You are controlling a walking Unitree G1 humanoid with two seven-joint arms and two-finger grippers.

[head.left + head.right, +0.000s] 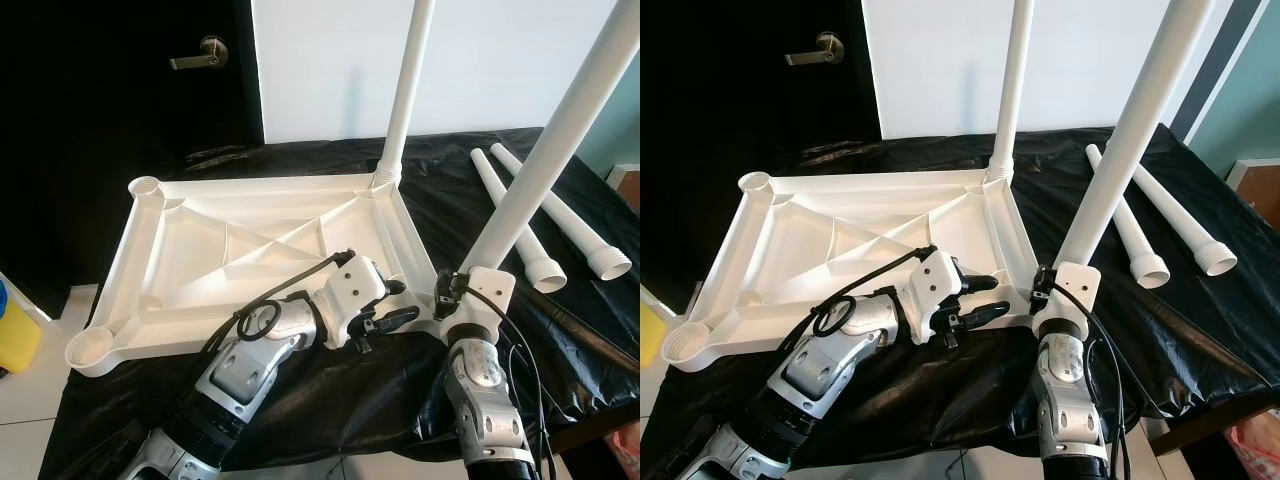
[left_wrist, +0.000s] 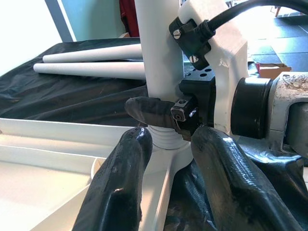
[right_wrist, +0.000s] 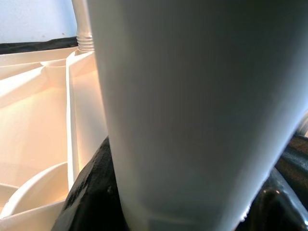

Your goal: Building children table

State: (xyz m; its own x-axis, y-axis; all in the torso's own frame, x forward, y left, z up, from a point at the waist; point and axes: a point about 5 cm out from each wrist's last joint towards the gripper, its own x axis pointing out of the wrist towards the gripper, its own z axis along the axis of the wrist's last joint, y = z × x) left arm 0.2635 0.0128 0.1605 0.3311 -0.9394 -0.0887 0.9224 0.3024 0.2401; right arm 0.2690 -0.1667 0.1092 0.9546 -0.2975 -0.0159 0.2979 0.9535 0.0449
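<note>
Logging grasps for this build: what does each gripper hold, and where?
Right gripper clamps the white leg near its threaded base; left gripper holds nothing, open.

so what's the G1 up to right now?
It's assembling a kids' table. The white tabletop lies upside down on black sheeting, one leg already standing in the far right corner. The right gripper holds a second leg at the near right socket; the left gripper sits beside it. Two spare legs lie to the right.
</note>
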